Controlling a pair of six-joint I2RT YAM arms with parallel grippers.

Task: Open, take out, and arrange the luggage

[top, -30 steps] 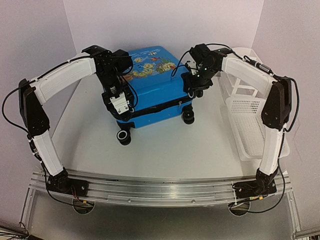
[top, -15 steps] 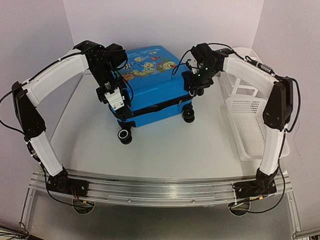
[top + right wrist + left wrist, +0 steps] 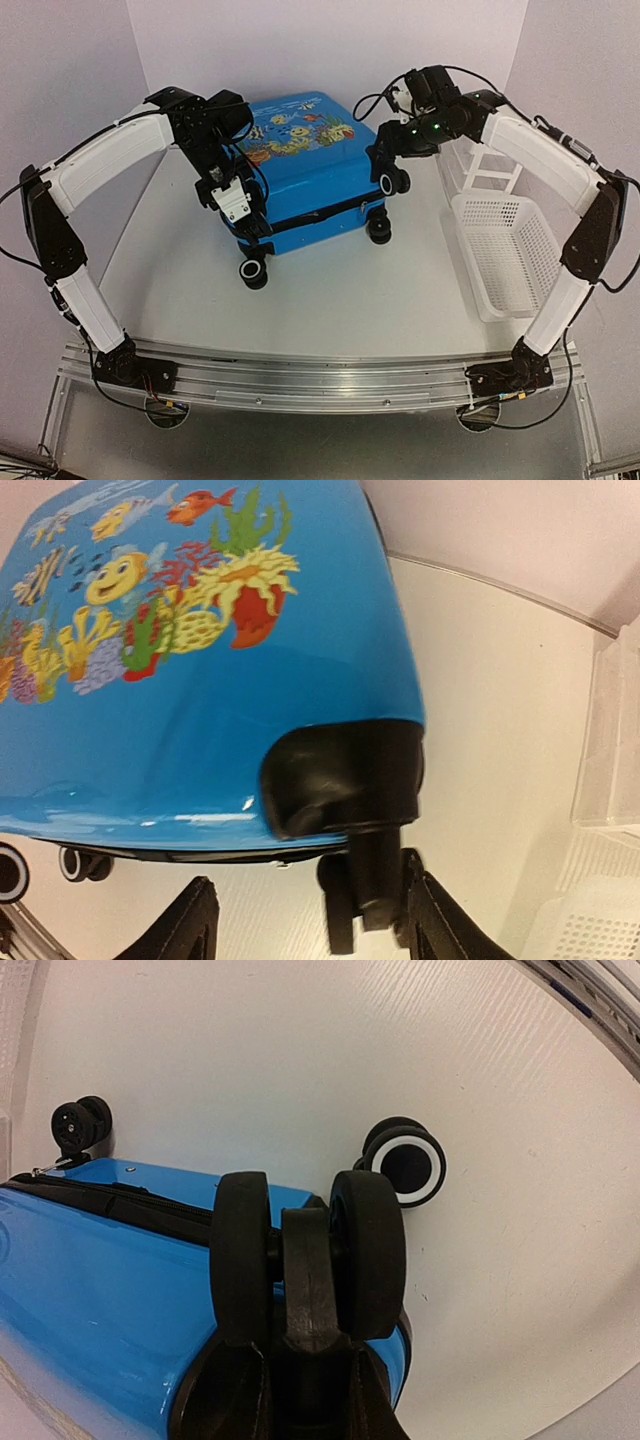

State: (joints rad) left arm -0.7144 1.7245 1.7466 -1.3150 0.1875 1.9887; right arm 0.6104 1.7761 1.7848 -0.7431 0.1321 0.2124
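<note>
Beside the luggage [image 3: 310, 168] — left fingers [image 3: 218, 1400] clamp one wheel [image 3: 366, 1252], right fingers [image 3: 192, 926] gape around another wheel [image 3: 366, 892].

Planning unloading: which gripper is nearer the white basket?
Right. The right gripper is at the suitcase corner facing the basket; the left gripper is across the suitcase, farther away.

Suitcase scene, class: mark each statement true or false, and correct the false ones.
1. The suitcase lies with its lid down. True.
2. Its fish print faces down. False: the print faces up.
3. The basket is by the left arm. False: it is by the right arm.
4. The right jaws stand open on either side of a wheel. True.
</note>
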